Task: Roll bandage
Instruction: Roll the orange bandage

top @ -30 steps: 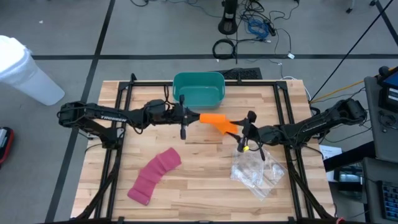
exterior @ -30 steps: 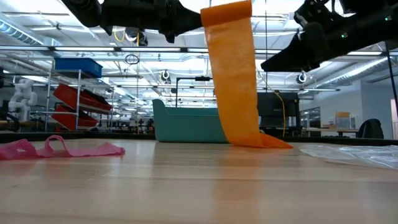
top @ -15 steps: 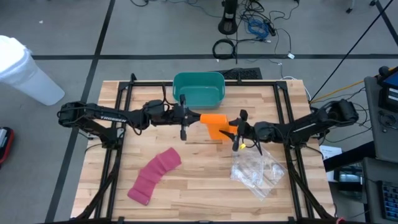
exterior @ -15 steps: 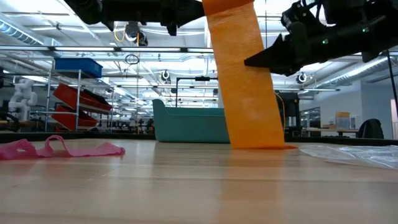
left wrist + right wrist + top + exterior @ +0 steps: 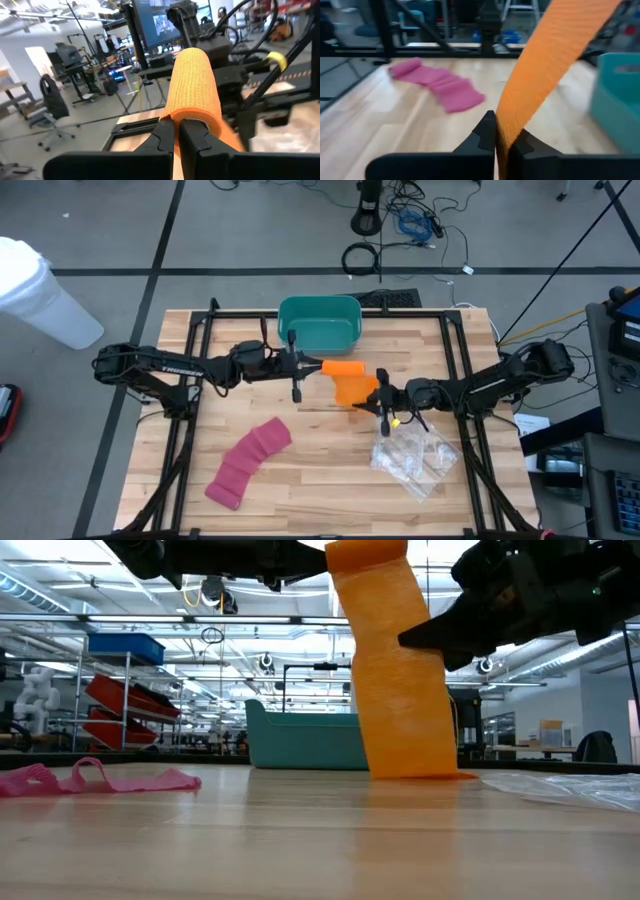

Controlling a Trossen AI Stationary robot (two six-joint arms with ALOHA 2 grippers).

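Centre of the high view, slightly right: right gripper (image 5: 377,404) has just snapped closed, fingers pinching the lower part of the orange elastic bandage strip (image 5: 351,382); a second ago it stood wide and off the strip. Its wrist view shows the strip clamped between the dark fingers (image 5: 485,136). Left gripper (image 5: 300,366), just left of centre, pinches the strip's top end, unchanged; the rolled part sticks out ahead of its fingertips (image 5: 162,136). Low view: strip hangs from upper centre down to the wooden table (image 5: 300,840), bottom end touching it. Both grippers now hold the strip, so rolling can likely start. Pink crumpled bandage (image 5: 247,461) lies lower left, untouched. Teal plastic bin (image 5: 319,323) sits at upper centre, clear plastic wrapper (image 5: 415,457) at lower right.
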